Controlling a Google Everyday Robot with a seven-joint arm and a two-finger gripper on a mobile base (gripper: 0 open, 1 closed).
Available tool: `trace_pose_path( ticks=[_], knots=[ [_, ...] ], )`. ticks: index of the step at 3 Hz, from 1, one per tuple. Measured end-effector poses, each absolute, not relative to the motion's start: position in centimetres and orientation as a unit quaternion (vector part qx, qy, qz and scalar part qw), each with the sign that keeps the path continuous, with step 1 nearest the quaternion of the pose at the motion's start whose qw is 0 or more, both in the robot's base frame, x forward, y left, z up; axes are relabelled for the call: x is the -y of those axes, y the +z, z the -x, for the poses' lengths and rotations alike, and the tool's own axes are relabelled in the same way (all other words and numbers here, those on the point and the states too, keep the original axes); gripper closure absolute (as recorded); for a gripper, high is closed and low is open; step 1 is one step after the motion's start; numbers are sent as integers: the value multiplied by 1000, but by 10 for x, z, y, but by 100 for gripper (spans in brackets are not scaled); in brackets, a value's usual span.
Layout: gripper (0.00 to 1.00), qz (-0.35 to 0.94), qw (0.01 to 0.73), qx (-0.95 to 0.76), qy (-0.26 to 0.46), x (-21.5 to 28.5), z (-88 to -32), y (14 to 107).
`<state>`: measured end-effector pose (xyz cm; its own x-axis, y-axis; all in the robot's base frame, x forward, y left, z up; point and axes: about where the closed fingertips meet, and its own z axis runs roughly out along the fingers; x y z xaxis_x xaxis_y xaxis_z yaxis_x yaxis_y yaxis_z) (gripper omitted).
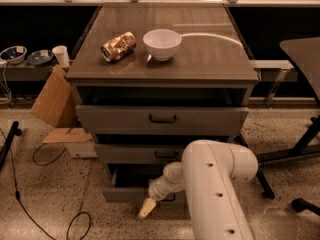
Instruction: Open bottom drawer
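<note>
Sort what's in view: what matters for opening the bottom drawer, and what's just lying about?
For the job: bottom drawer, partly out; hand, low at its front.
Lying about: can and bowl on the cabinet top; cup and cardboard at left.

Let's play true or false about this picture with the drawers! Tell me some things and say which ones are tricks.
1. A white bowl sits on top of the cabinet. True.
2. The gold can stands upright. False: it lies on its side, left of the bowl.
3. The bottom drawer is pulled out a little. True.
4. The gripper is up on top of the cabinet. False: it is down low near the floor, right in front of the bottom drawer.
</note>
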<state>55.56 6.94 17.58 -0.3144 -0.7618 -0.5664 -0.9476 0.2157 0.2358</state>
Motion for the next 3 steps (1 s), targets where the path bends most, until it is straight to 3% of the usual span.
trace_pose_path(
  ticks=[1,2,3],
  knots=[
    [0,582,112,-764,255,-55,-532,170],
    [0,582,111,-764,255,-55,-532,172],
    [0,595,51,-767,237,-33,-502,161]
  ],
)
